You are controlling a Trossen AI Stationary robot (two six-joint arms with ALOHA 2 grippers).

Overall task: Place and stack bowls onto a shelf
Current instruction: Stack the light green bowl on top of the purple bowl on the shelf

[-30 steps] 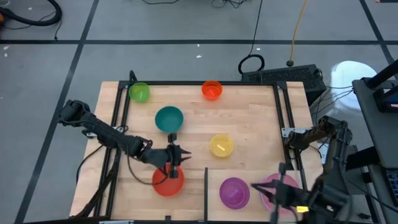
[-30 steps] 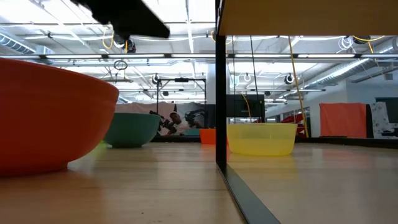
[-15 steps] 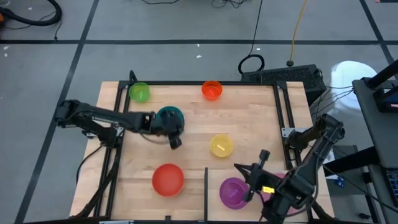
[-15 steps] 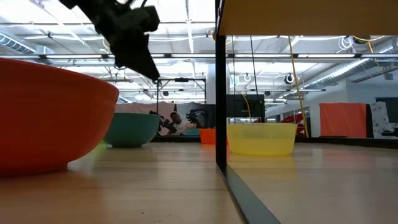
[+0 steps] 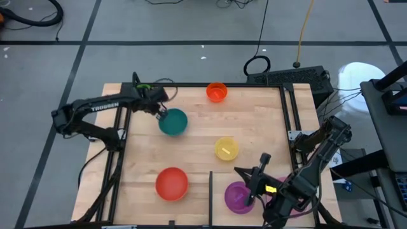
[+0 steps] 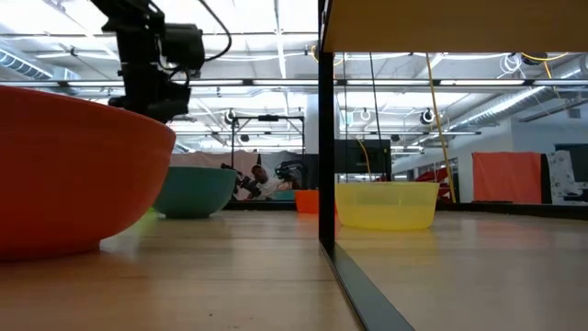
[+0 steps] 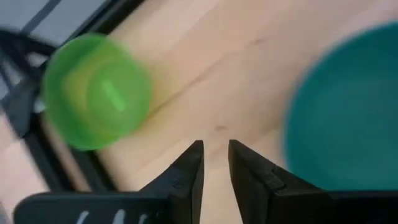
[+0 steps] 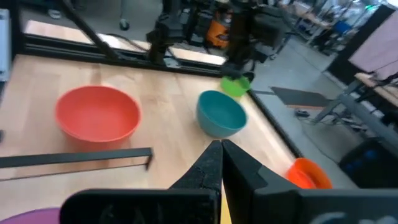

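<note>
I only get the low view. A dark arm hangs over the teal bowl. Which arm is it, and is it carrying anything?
Observer: The left one. The left gripper has its fingers slightly apart and empty, above bare table between the green bowl and the teal bowl.
Operator: Where's the other arm?
Observer: The right gripper is shut and empty, hovering by the purple bowl.
Operator: Which side of the divider is that bowl on?
Observer: The right side, in the near corner, below the yellow bowl.

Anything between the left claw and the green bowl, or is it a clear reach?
Nothing visible blocks it. The left claw, empty, hangs over bare wood between the green bowl and the teal bowl.
</note>
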